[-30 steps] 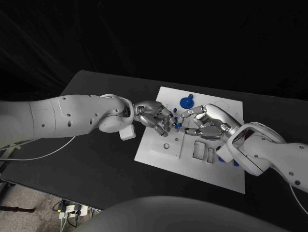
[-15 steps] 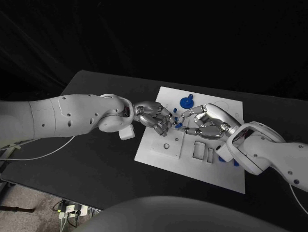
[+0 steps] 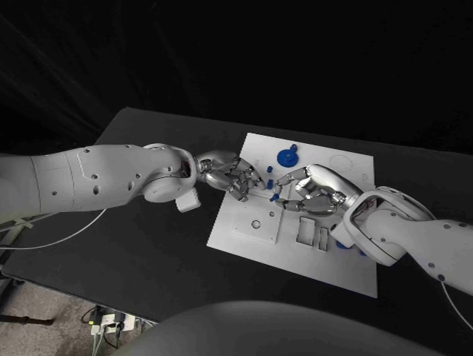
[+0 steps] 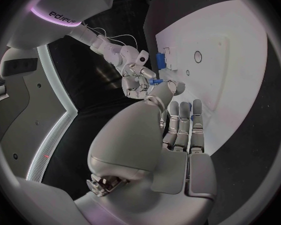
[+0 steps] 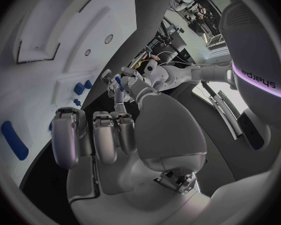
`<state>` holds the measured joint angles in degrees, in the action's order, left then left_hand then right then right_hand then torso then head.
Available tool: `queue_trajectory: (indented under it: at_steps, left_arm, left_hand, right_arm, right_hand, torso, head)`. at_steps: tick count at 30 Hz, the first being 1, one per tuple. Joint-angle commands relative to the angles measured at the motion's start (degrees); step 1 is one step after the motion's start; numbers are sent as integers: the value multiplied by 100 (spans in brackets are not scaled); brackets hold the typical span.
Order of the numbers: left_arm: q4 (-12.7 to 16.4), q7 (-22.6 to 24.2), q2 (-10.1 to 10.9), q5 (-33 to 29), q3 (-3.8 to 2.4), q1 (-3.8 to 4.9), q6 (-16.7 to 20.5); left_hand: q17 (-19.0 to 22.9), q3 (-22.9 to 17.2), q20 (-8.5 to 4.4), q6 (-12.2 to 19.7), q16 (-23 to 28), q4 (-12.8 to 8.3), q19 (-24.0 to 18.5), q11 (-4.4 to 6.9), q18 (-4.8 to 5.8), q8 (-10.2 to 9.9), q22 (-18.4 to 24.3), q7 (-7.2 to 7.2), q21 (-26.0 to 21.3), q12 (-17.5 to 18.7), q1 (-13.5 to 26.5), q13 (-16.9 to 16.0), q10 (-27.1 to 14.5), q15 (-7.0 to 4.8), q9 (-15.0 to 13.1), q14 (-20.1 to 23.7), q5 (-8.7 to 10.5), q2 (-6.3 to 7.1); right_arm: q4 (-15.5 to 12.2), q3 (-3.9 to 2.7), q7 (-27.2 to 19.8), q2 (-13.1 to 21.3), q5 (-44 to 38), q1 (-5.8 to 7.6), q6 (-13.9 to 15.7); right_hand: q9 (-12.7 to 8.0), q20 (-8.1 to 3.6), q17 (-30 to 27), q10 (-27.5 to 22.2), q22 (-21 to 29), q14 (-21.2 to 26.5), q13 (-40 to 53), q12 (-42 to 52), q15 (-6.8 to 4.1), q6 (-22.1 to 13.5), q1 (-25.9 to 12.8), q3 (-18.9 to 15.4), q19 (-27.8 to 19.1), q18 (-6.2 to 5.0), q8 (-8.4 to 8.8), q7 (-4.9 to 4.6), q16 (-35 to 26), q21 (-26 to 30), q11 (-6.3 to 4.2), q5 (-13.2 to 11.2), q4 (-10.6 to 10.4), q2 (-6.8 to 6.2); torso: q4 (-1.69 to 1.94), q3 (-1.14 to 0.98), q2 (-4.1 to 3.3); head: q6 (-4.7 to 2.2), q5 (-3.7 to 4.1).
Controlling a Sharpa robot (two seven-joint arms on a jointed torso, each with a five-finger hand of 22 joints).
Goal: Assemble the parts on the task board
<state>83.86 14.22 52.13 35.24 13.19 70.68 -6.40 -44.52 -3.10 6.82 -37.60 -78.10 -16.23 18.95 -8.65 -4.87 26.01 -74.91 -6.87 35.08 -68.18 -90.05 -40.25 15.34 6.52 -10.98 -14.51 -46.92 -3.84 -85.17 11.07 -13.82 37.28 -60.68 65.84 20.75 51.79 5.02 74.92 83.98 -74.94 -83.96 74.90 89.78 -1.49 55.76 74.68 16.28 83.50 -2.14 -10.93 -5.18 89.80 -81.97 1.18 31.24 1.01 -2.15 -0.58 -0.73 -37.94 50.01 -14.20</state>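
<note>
Over the task board (image 3: 301, 256), right robot hand (image 3: 313, 191) seemingly pinches a blue part (image 3: 274, 197); left robot hand (image 3: 228, 173) curled, grip unclear.

We see a white task board (image 3: 301, 256) on a black table (image 3: 151, 245). At its twelve o'clock edge sits a round blue part (image 3: 287, 157); smaller blue parts (image 3: 270, 183) dot its middle. Both hands, left hand (image 3: 228, 175) and right hand (image 3: 313, 191), are silver, on white arms.
</note>
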Motion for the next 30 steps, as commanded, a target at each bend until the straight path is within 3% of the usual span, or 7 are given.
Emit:
queue_trajectory:
  at_steps: [1,11,17,30]
  left_arm:
    - [71,259,72,26,-6,3,489]
    - [223,417,199,27,-9,5,864]
    - [291,478,231,27,-9,6,923]
    - [303,474,224,27,-9,6,888]
  left_hand:
    - [65,31,-11,111,63,-5,41,70,16,84,-150,-47,47,54,81,42,9,-46,-12,-39,-31,3]
    - [144,51,-11,242,133,-13,32,103,-4,240,-135,-92,72,111,124,113,25,-75,-31,-68,-94,56]
    - [402,21,4,339,455,-8,27,113,-28,480,-128,-112,85,314,176,328,22,-83,-51,-83,-90,70]
    - [465,11,12,350,517,-6,27,113,-32,542,-128,-126,90,345,176,379,31,-81,-53,-98,-90,62]
  right_arm:
    - [106,2,266,-45,-592,-45,-200]
    - [310,6,487,-165,-1009,-155,-310]
    - [389,7,566,-232,-1167,-190,-310]
    - [454,7,633,-318,-1360,-257,-315]
  right_hand:
    - [16,12,1508,602,-1190,-604,1510,22,38,13,61,8,-48,-23,-21,-6,20,32,46,4,-6,22]
    - [29,17,1508,602,-1188,-604,1510,22,42,-2,67,5,-55,-25,-16,-12,20,39,51,-16,-8,27]
    - [34,19,1508,602,-1188,-604,1510,22,44,-4,73,6,-55,-25,-15,-13,20,39,52,-21,-6,32]
    - [41,21,1508,602,-1186,-604,1510,22,45,-4,83,9,-60,-27,-16,-14,20,44,53,-24,-2,38]
  torso:
    - [4,4,-1]
    - [-10,2,-4]
    - [-12,-4,-2]
    - [-14,-4,-2]
  head:
    - [-1,-16]
    - [-1,-15]
    - [-1,-36]
    - [-1,-52]
